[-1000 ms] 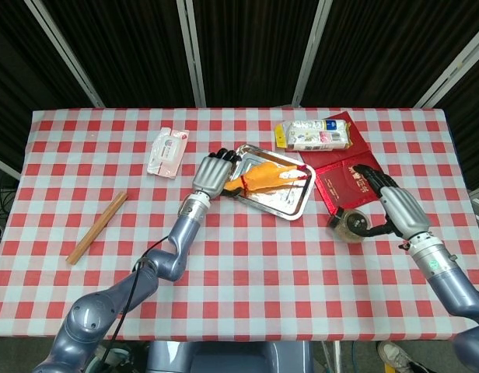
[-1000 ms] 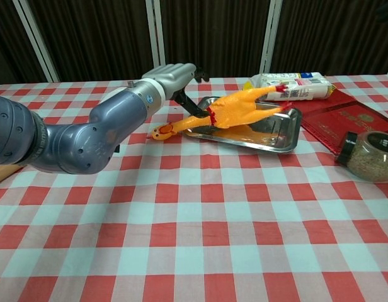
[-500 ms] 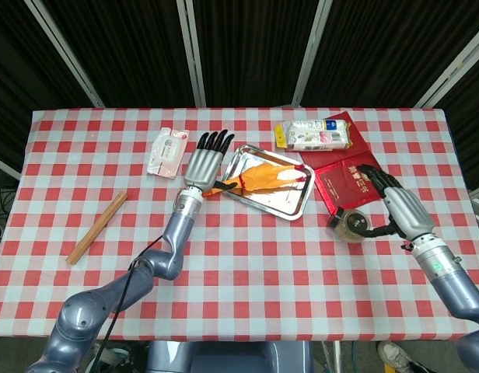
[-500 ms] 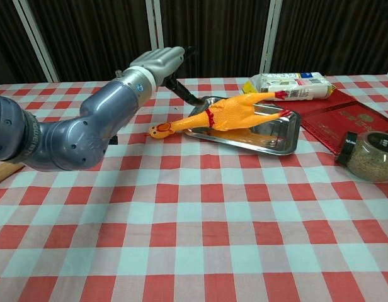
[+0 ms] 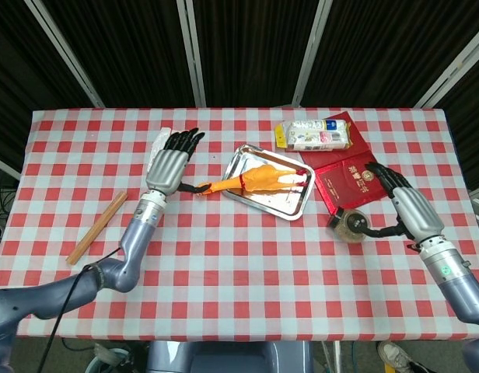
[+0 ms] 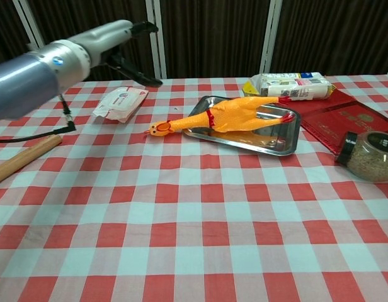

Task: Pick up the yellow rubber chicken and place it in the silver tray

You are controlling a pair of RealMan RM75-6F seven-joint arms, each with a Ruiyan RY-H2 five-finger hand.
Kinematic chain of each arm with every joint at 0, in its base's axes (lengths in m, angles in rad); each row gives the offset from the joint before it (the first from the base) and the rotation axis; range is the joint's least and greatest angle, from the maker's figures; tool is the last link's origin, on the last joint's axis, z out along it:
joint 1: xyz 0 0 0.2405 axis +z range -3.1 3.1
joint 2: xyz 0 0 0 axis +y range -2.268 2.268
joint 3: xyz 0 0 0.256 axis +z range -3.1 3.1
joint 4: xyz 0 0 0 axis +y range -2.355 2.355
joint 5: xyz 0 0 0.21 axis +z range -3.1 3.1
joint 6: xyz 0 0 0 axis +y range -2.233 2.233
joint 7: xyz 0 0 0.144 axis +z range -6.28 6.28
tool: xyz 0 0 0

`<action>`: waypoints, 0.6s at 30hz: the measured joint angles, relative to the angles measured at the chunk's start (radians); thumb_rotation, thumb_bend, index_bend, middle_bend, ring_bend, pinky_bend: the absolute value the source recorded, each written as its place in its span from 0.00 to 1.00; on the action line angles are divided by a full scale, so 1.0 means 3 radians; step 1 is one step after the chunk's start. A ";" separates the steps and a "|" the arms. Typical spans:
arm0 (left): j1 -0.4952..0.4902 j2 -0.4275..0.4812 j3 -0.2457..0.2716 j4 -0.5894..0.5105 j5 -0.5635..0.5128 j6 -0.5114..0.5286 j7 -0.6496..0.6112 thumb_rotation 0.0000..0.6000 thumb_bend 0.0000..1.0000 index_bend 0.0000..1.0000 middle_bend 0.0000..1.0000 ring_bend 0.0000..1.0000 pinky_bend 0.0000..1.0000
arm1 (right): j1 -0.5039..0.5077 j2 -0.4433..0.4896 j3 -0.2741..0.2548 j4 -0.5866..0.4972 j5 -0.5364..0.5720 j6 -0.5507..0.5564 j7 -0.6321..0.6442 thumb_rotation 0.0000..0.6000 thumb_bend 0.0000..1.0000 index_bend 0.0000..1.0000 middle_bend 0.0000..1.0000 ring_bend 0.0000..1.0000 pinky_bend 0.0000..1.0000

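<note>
The yellow rubber chicken [image 5: 259,179] [image 6: 235,114] lies lengthwise in the silver tray [image 5: 290,203] [image 6: 288,135], with its neck and head hanging over the tray's left rim onto the cloth. My left hand [image 5: 169,163] [image 6: 121,39] is open, fingers spread, raised to the left of the chicken's head and apart from it. My right hand [image 5: 403,203] hovers at the table's right side beside a jar, its fingers loosely curved and holding nothing.
A glass jar with a black lid [image 5: 350,224] [image 6: 367,155] lies on its side right of the tray, by a red booklet [image 5: 344,180]. A white and yellow packet [image 5: 313,134] lies behind the tray. A white pouch [image 6: 120,100] and a wooden stick [image 5: 96,227] lie at the left.
My left hand let go of the chicken and drew back to the left and upward. The chicken now rests in the tray with its head over the rim.
</note>
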 measured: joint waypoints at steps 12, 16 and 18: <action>0.1201 0.1491 0.0512 -0.1674 0.0165 0.0782 0.0044 1.00 0.10 0.05 0.00 0.00 0.01 | -0.0209 -0.0178 -0.0056 0.0109 -0.0155 0.0568 -0.0505 1.00 0.27 0.00 0.03 0.00 0.06; 0.1554 0.1720 0.0721 -0.1876 0.0402 0.1137 -0.0076 1.00 0.10 0.06 0.00 0.00 0.01 | -0.0343 -0.0298 -0.0086 0.0186 -0.0217 0.0888 -0.0809 1.00 0.27 0.00 0.03 0.00 0.06; 0.1733 0.1796 0.0830 -0.1935 0.0508 0.1308 -0.0139 1.00 0.10 0.06 0.00 0.00 0.01 | -0.0457 -0.0392 -0.0126 0.0245 -0.0261 0.1105 -0.0985 1.00 0.27 0.00 0.03 0.00 0.05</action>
